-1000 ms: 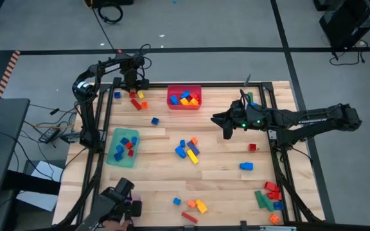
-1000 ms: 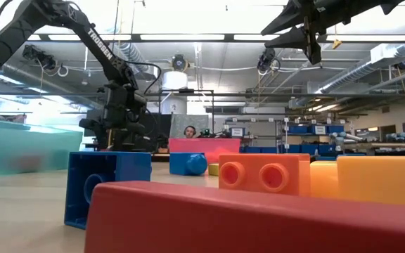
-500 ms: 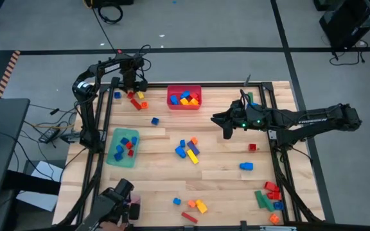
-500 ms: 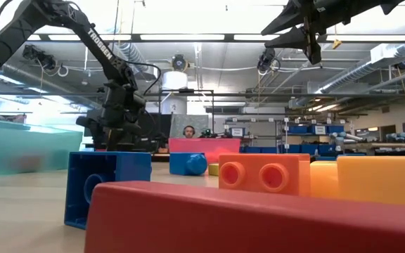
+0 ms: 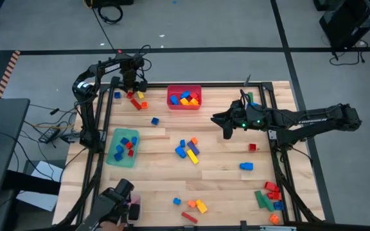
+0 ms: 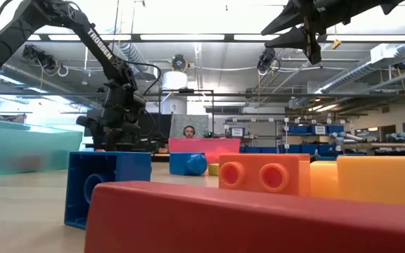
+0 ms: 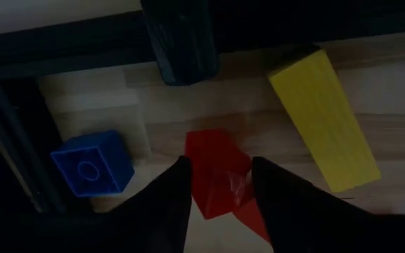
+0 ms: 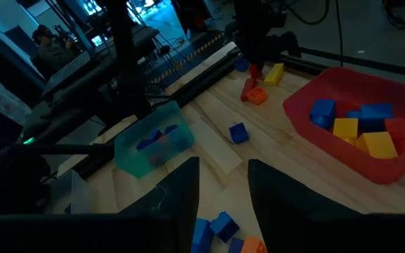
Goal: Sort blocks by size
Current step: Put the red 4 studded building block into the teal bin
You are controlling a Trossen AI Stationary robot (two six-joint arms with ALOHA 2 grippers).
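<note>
My left gripper (image 7: 220, 184) is down at the table's far left corner. Fingers half open w/ a little red block (image 7: 216, 176) right between them, yellow bar (image 7: 323, 119) just beside. Right gripper (image 5: 227, 131) waits mid-table, open, empty.

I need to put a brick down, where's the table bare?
Bare wood lies between the green bin and the central block cluster, and between that cluster and the lone blue brick. The corner pile and the left claw's corner are crowded.
</note>
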